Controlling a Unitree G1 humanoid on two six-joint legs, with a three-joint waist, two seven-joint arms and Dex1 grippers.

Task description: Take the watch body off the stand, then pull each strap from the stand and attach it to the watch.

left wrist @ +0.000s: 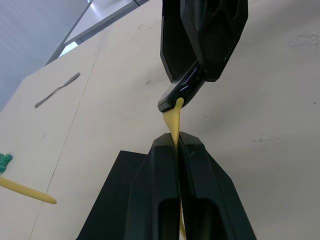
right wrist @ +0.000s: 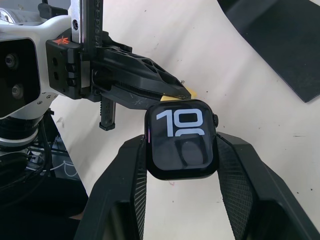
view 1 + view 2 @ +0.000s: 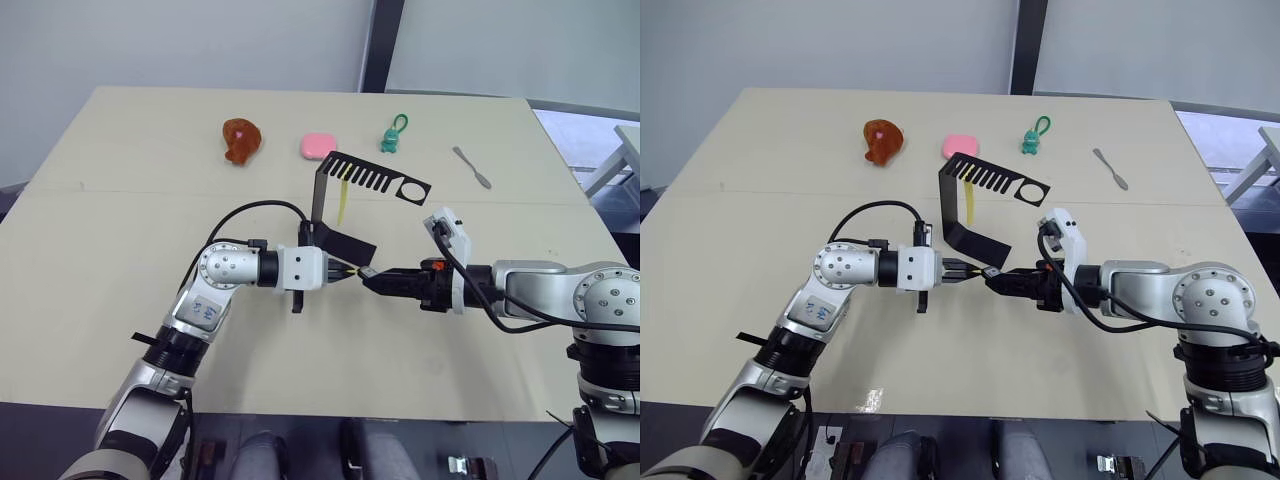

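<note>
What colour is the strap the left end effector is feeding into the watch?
Yellow; the strap shows best in the left wrist view, meeting the watch body.

The watch body (image 2: 181, 138) was seen as black, its dark screen marked with pale white digits; the strap (image 1: 174, 121) held at its edge was plain yellow; a second yellow strap (image 3: 341, 201) was seen hanging from the black stand (image 3: 345, 200); both grippers' fingers (image 2: 122, 195) were black, those of the right textured with fine dots; the table (image 3: 130, 230) was pale beige; a pink block (image 3: 318, 146), a green keyring figure (image 3: 392, 136), a glossy red-brown lump (image 3: 240, 140) and a grey spatula (image 3: 471, 167) were noted.
</note>
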